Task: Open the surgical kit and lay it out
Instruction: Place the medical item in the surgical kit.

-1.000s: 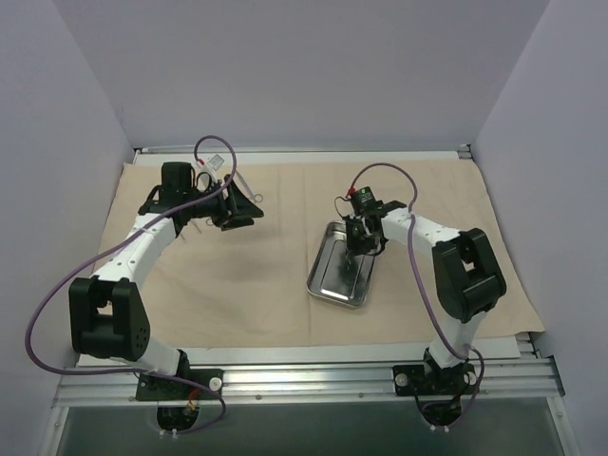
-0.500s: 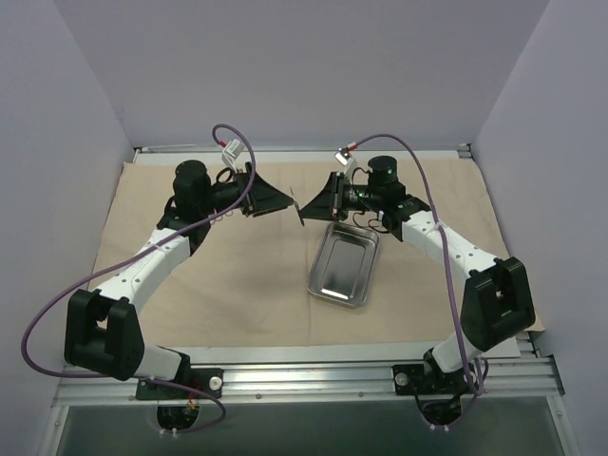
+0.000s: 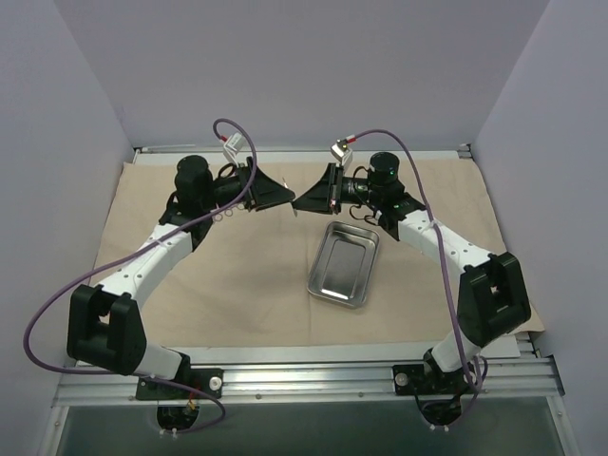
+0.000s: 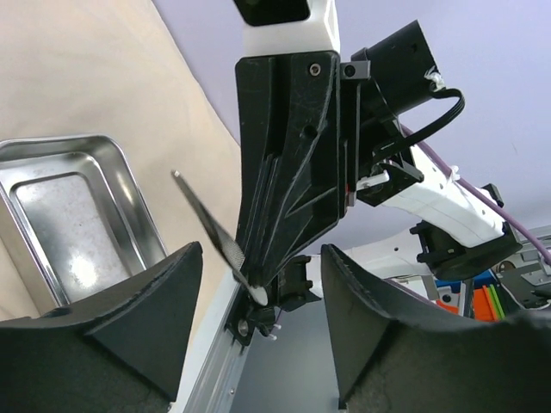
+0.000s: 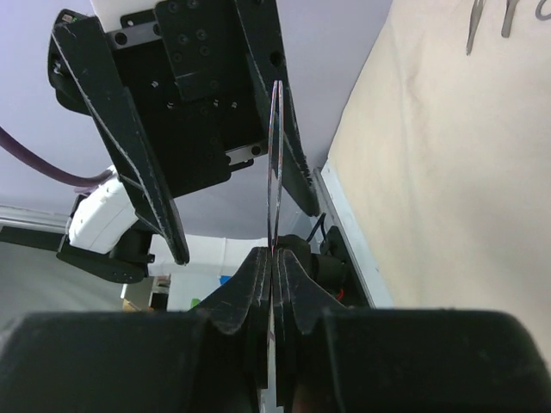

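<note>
left fingers (image 3: 271, 190): spread wide, not closed on anything; raised off the cloth at upper centre of the top view, pointing right toward the other arm.
right fingers (image 3: 318, 195): pinched tight on a thin metal instrument (image 5: 275, 163); also raised, just right of centre in the top view, pointing left.
arm spacing: the two sets of fingers sit almost tip to tip in the top view; cannot tell if they touch.
held instrument: flat, slim and shiny, sticking out past the right fingers toward the left ones. In the left wrist view it runs diagonally through mid-frame, in line with the gap between the left fingers. Contact with them cannot be made out.
steel tray (image 3: 342, 266): flat on the cloth, centre-right of the top view, just below the right fingers; rounded corners, shiny floor catching light.
cloth wrap (image 3: 237, 285): beige, spread open across the worktop (image 3: 285, 351), lightly creased.
other instruments (image 5: 471, 30): two slim metal pieces lying on the cloth in the upper right corner of the right wrist view, cut off by the frame edge.
</note>
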You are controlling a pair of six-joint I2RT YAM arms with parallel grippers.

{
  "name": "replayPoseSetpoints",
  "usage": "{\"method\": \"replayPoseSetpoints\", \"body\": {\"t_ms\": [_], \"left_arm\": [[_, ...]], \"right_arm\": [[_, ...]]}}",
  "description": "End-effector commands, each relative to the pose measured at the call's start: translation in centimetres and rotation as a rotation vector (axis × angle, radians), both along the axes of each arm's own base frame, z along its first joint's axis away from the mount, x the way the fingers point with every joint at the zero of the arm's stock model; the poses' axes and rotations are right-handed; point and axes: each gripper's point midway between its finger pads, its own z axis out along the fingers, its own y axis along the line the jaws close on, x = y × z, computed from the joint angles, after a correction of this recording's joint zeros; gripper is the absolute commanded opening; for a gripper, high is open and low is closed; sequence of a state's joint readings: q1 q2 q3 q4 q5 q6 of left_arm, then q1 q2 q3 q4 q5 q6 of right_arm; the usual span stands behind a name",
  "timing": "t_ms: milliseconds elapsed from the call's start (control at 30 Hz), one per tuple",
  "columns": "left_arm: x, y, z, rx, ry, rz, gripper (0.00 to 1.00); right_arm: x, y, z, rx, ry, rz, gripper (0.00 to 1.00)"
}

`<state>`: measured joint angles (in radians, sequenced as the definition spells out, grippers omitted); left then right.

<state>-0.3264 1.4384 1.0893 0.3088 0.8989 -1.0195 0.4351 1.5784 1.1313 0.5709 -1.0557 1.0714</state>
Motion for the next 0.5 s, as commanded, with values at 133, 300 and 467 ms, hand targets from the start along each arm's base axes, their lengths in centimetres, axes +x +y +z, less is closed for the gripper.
{"method": "replayPoseSetpoints", "body": {"t_ms": [133, 300, 467], "left_arm": [[1.3, -0.7, 1.8, -0.042, -0.058, -0.011, 0.51], [2.3, -0.2, 0.7, -0.042, -0.012, -0.008, 0.02], [6.0, 5.2, -3.0, 0.093, 0.144, 0.19, 0.02]], "right_arm": [[-0.5, 1.0, 0.9, 0.045, -0.039, 0.072, 0.0], [0.5, 1.3, 0.5, 0.047, -0.024, 0.064, 0.05], [3.0, -0.2, -3.3, -0.147, 0.004, -0.023, 1.0]]}}
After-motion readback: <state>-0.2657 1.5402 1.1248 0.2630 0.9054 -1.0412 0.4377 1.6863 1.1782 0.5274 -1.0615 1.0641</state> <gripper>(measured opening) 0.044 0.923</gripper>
